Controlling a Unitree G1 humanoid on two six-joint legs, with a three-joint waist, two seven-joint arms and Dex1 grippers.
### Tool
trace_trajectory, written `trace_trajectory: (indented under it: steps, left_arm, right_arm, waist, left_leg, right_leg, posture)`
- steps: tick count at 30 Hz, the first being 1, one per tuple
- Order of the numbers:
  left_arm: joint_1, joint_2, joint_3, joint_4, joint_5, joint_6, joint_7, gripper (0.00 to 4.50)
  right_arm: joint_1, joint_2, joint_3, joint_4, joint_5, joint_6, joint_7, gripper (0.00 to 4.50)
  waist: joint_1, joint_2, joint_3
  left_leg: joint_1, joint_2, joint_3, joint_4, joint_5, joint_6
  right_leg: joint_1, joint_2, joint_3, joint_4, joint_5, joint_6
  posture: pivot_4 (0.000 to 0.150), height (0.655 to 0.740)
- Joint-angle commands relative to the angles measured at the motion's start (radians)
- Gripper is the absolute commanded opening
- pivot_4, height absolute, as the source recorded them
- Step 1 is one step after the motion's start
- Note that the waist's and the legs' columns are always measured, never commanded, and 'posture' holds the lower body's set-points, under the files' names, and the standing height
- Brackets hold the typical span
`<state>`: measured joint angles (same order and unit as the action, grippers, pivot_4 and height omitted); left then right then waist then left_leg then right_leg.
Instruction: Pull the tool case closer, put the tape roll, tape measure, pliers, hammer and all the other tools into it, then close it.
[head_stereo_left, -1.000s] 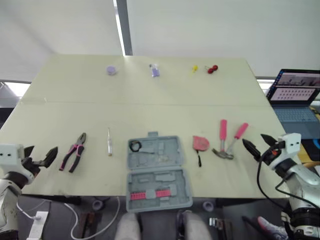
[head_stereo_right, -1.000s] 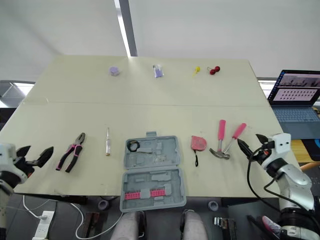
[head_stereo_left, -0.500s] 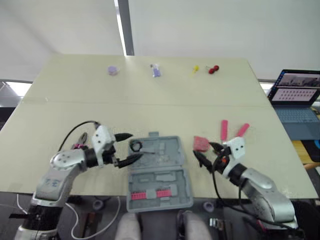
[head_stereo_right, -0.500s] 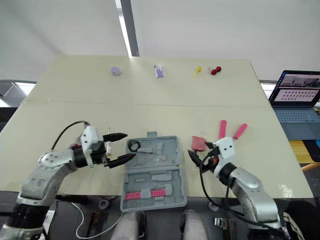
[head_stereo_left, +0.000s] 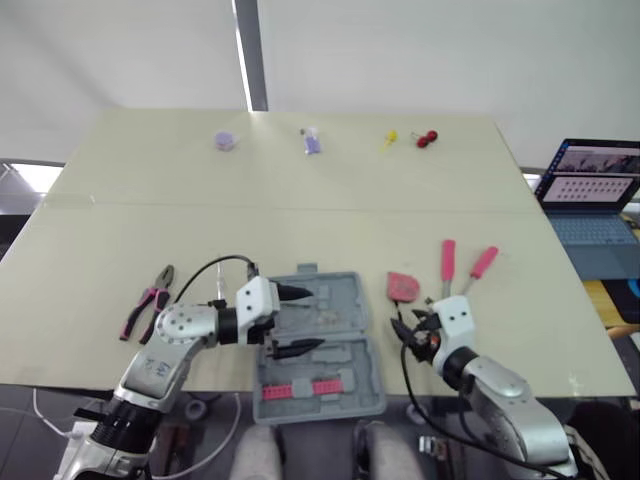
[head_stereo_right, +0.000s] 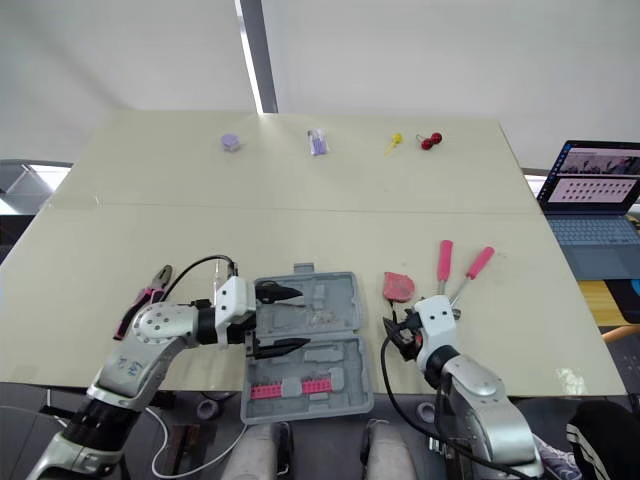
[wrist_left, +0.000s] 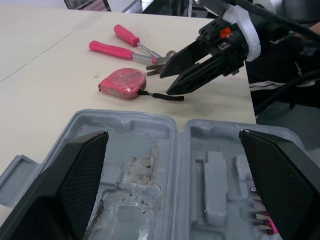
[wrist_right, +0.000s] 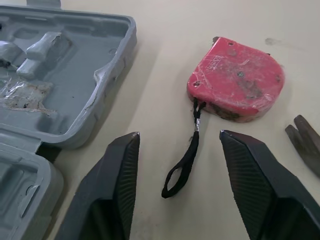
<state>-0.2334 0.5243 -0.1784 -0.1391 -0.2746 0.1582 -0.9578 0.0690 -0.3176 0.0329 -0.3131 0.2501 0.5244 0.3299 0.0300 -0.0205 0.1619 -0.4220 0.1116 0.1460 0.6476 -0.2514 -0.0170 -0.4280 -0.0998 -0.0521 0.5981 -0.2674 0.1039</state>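
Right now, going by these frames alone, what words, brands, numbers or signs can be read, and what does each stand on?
No text reads clearly.
On the tape measure: a small raised mark near one corner, too blurred to read.
On the laptop screen: rows of content, too small to read.
On the tool case: no lettering that I can make out.

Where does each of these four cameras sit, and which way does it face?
Left eye view: on the head, looking down over the table; both arms show, left gripper at the open tool case, right gripper by the tape measure.
Right eye view: head's other eye, same scene.
Left wrist view: left wrist, looking across the case at the right gripper; left gripper's fingers show.
Right wrist view: right wrist, facing the tape measure; right gripper's fingers show.
Both wrist views share tape measure and case.
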Motion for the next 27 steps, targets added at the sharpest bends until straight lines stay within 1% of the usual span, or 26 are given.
trace_trajectory:
  steps: [1,14,15,16,17,19,20,27]
  left_arm:
    - [-0.016,-0.007,-0.002,-0.003,0.007,-0.027,-0.005,4.50]
    - [-0.018,-0.051,0.000,0.010,0.039,-0.063,0.032,4.50]
    - [-0.017,-0.052,-0.001,0.011,0.041,-0.064,0.033,4.50]
    - [-0.016,-0.052,-0.002,0.011,0.043,-0.065,0.033,4.50]
    - [-0.015,-0.051,-0.003,0.012,0.045,-0.068,0.032,4.50]
    - [-0.012,-0.051,-0.005,0.013,0.047,-0.070,0.030,4.50]
    - [-0.011,-0.051,-0.007,0.015,0.048,-0.074,0.028,4.50]
    - [0.000,-0.035,-0.040,0.024,0.056,-0.105,-0.020,4.50]
  right_arm:
    - [-0.028,0.019,-0.002,0.021,-0.024,-0.006,-0.029,2.67]
    - [-0.098,0.071,0.002,0.160,-0.073,-0.050,-0.032,2.67]
    - [-0.096,0.072,0.003,0.159,-0.075,-0.051,-0.032,2.13]
    - [-0.094,0.073,0.002,0.157,-0.076,-0.052,-0.032,1.89]
    - [-0.086,0.072,0.001,0.152,-0.075,-0.051,-0.029,1.44]
    - [-0.072,0.068,-0.004,0.143,-0.073,-0.051,-0.023,0.38]
    - [-0.060,0.062,-0.009,0.135,-0.070,-0.053,-0.017,0.12]
    - [0.022,0.014,-0.053,0.067,-0.037,-0.044,0.018,0.12]
  waist:
    - [0.000,0.000,0.000]
    - [-0.001,0.000,0.000]
    - [-0.001,0.000,0.000]
    - [-0.001,0.000,0.000]
    - [-0.001,0.000,0.000]
    - [-0.001,0.000,0.000]
    - [-0.001,0.000,0.000]
    - [0.000,0.000,0.000]
  left_leg:
    - [0.000,0.000,0.000,0.000,0.000,0.000]
    - [0.000,0.000,0.000,0.000,0.000,0.000]
    - [0.000,0.000,0.000,0.000,0.000,0.000]
    - [0.000,0.000,0.000,0.000,0.000,0.000]
    - [0.000,0.000,0.000,0.000,0.000,0.000]
    - [0.000,0.000,0.000,0.000,0.000,0.000]
    - [0.000,0.000,0.000,0.000,0.000,0.000]
    - [0.000,0.000,0.000,0.000,0.000,0.001]
  right_leg:
    - [0.000,0.000,0.000,0.000,0.000,0.000]
    - [0.000,0.000,0.000,0.000,0.001,0.001]
    - [0.000,0.000,0.000,0.000,0.001,0.001]
    - [0.000,0.000,0.000,0.000,0.001,0.001]
    - [0.000,0.000,0.000,0.000,0.001,0.001]
    - [0.000,0.000,0.000,0.000,0.001,0.001]
    - [0.000,0.000,0.000,0.000,0.001,0.001]
    - [0.001,0.000,0.000,0.000,0.001,0.001]
  posture:
    - [0.150,0.7400]
    - [0.150,0.7400]
    - [0.150,0.7400]
    - [0.150,0.7400]
    - [0.150,0.7400]
    - [0.150,0.7400]
    - [0.150,0.7400]
    - [0.150,0.7400]
